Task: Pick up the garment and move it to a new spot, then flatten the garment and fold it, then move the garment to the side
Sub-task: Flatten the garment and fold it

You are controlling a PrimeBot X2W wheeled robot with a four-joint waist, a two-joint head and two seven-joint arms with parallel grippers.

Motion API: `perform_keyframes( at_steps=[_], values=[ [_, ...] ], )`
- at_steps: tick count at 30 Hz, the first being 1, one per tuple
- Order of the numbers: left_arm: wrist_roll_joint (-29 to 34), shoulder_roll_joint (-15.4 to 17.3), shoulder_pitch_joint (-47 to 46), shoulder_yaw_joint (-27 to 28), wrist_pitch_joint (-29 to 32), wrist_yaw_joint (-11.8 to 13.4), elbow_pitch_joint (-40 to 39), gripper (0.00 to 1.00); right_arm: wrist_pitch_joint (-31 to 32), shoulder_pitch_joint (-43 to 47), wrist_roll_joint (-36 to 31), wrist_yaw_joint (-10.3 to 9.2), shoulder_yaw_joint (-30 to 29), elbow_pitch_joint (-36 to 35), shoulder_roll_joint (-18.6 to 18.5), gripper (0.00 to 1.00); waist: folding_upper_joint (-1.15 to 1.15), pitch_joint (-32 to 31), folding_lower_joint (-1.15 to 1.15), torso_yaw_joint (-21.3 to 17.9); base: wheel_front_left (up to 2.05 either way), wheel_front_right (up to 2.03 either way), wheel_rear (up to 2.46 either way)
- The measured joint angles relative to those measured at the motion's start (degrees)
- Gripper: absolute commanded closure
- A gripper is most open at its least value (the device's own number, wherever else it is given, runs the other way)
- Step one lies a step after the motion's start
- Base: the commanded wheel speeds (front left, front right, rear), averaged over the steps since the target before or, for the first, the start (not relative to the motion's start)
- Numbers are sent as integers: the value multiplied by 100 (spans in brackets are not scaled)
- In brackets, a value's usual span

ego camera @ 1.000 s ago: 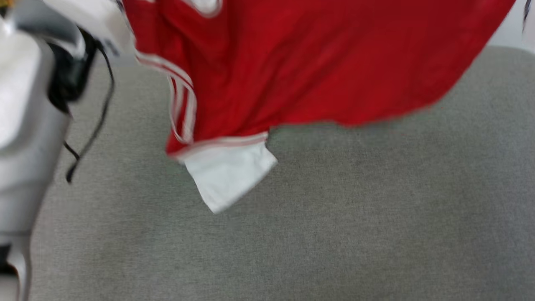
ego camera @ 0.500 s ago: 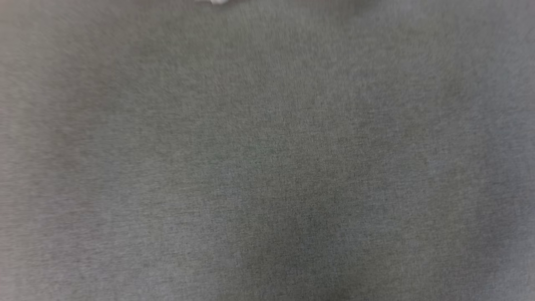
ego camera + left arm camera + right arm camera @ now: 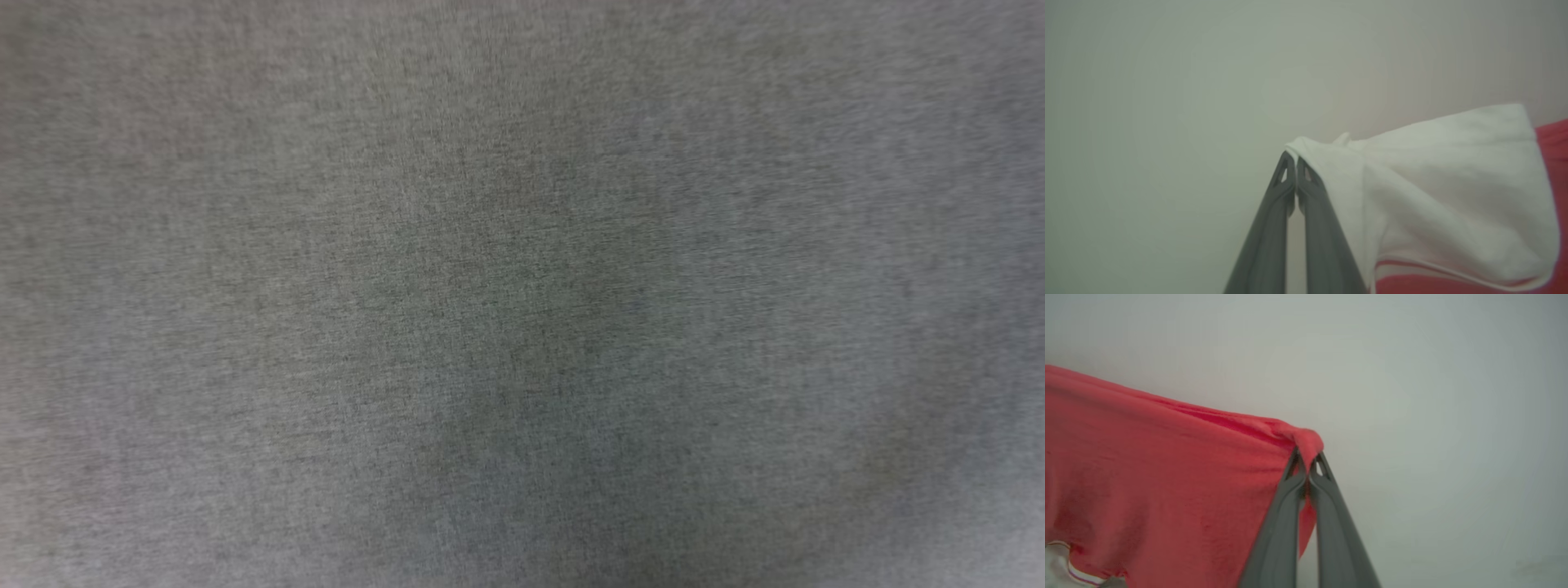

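In the left wrist view my left gripper [image 3: 1295,160] is shut on the edge of the garment's white sleeve [image 3: 1453,196]; the sleeve's red-and-white striped trim [image 3: 1433,269] hangs below, and red cloth [image 3: 1553,147] shows at the right. My right gripper [image 3: 1308,457] in the right wrist view is shut on a bunched corner of the garment's red body [image 3: 1167,477], which drapes down and to the left, held up against a pale wall. A bit of white sleeve with striped trim [image 3: 1069,571] peeks out at the lower left.
The head view looks straight down on a grey woven fabric surface [image 3: 522,294], blurred. A plain pale wall [image 3: 1167,102] stands behind the left gripper, and the same pale wall [image 3: 1433,416] behind the right gripper.
The head view has swung down: a second ago it showed the hanging red garment and a pale arm above the grey surface; now those are out of its frame.
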Motion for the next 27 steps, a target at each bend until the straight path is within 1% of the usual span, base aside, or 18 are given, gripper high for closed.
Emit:
perform_keyframes(
  at_steps=[3,8,12,16,20,22,24,27],
  values=[
    [-18,2,69,-16,-20,30,-57,100,-76,-54,74,-1,277,162,-46,100,0,160,0,34,0,0,0],
    [-176,-21,377,9,-81,51,-176,100,-172,-81,405,-1,611,438,-132,100,0,297,0,125,0,0,0],
    [-330,-47,747,38,-176,31,-298,100,-254,4,721,-1,969,583,-174,100,0,255,0,175,0,0,0],
    [-617,-55,1307,141,-318,-23,-570,100,-364,396,1114,-2,1305,559,-300,100,0,129,-1,245,0,0,0],
    [-940,-68,2253,221,-590,-75,-776,100,-469,1120,1436,-2,1589,397,-514,100,0,-89,0,343,0,0,0],
    [-985,-78,2882,142,-700,-93,-975,100,-498,1623,1634,-2,1696,274,-645,100,0,-266,-1,400,0,0,0],
    [-1094,-68,3566,143,-767,-14,-1218,100,-499,2169,1816,-2,1749,163,-754,100,0,-481,-1,451,0,0,0],
    [-1327,47,4665,232,-858,156,-1559,100,-549,2961,2015,-2,1783,-34,-858,100,0,-833,-1,507,0,0,0]
  ],
)
